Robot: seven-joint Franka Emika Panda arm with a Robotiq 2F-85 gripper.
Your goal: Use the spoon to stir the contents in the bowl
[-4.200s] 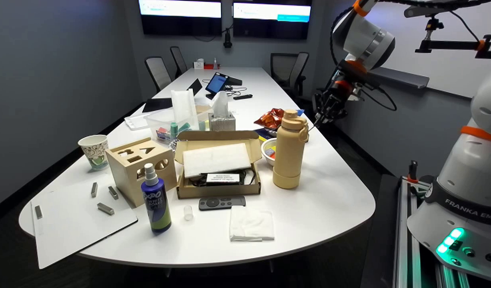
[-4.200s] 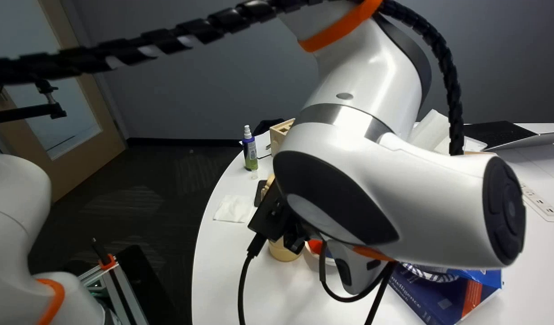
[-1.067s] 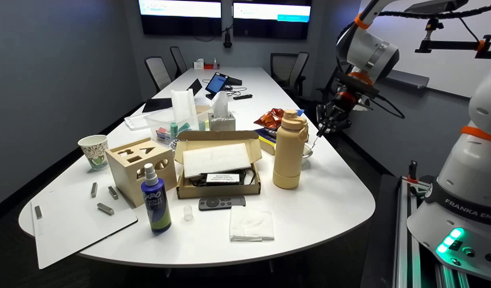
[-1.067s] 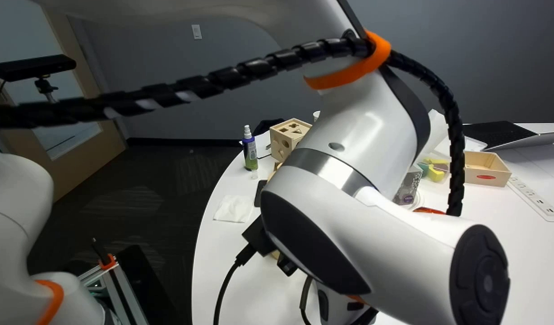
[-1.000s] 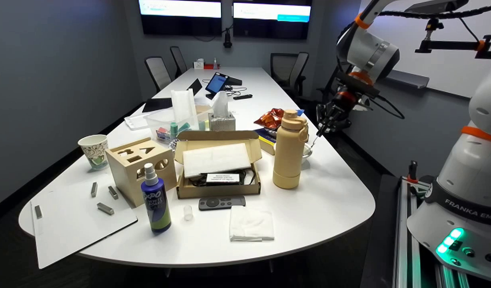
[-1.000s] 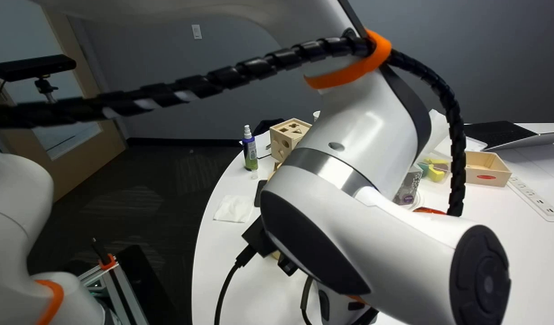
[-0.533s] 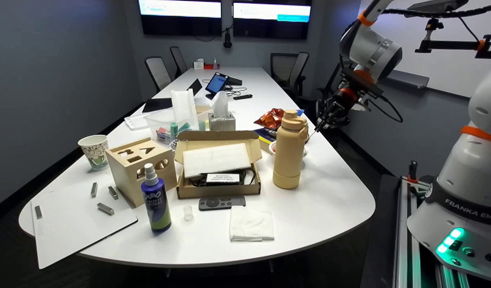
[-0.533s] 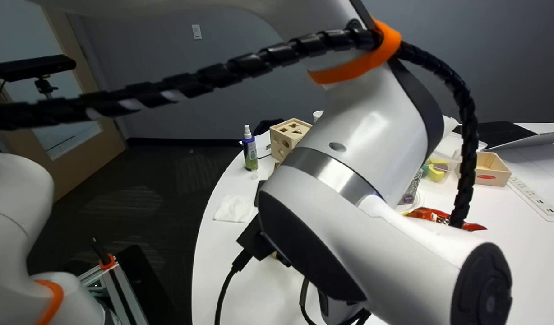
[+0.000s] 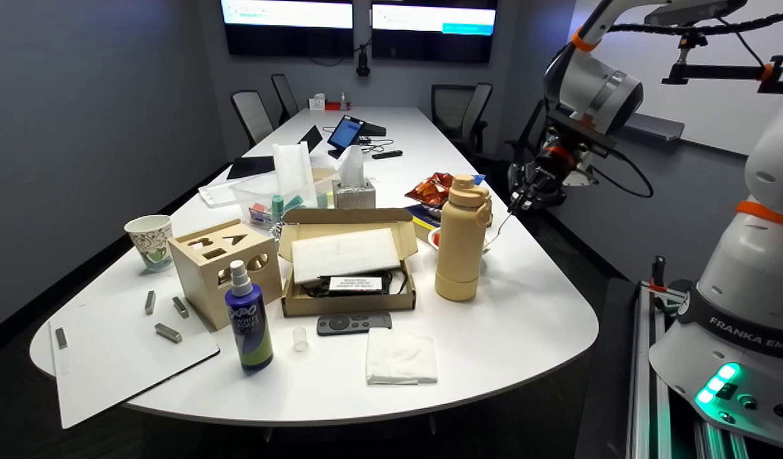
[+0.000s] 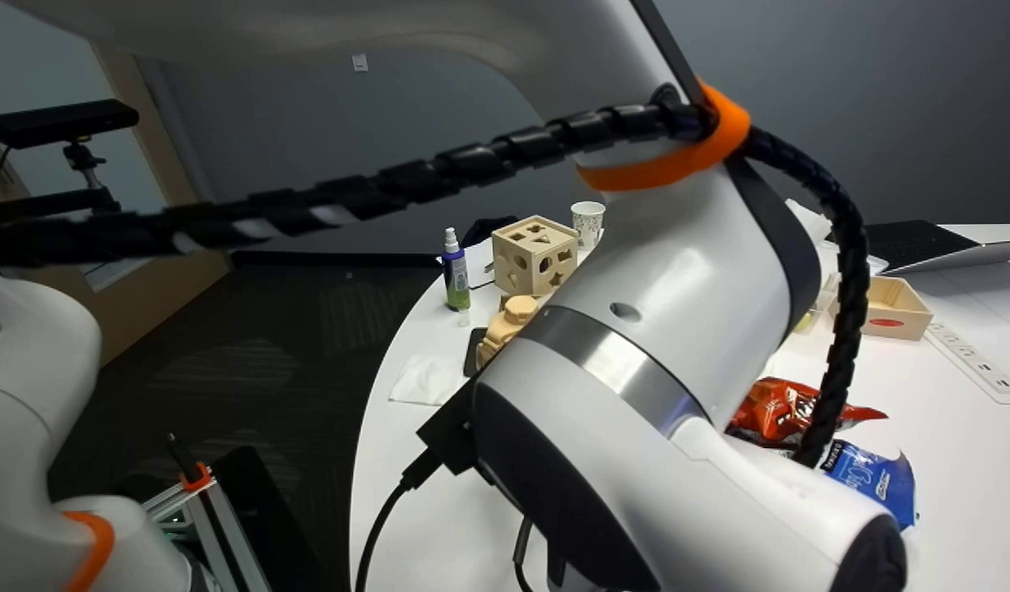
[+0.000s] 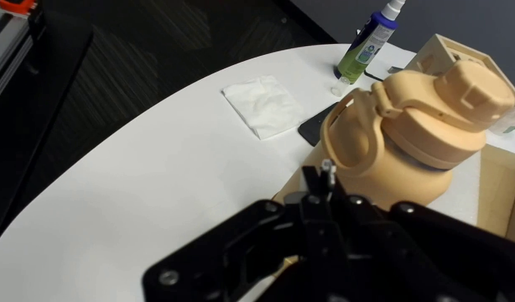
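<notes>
Pinching the thin, silvery spoon (image 9: 500, 229), the black two-fingered end effector (image 9: 515, 207) is squeezed nearly all the way in, and in the wrist view its fingers (image 11: 312, 184) lie almost together! In an exterior view it hangs at two o'clock from the tall tan loop-handled bottle (image 9: 460, 255). The spoon slants toward seven o'clock, lower end at the three-o'clock rim of the round white bowl (image 9: 432, 245), which sits mostly hidden behind that bottle; whether the tip is inside, I cannot tell. Some red contents (image 9: 436, 238) show at the bowl's nine o'clock. Lettering now: on the white tabletop (image 9: 525, 331), at eight o'clock from the bottle, the blue-and-green spray bottle (image 9: 247, 325) shouts EXPO WHITE BOARD! Off it, between three and four, the white robot base (image 9: 736, 344) reads FRANKA EMIK before the edge cuts in. A white label (image 9: 356, 284) in the brown cardboard box (image 9: 350, 306) is too small to read.
</notes>
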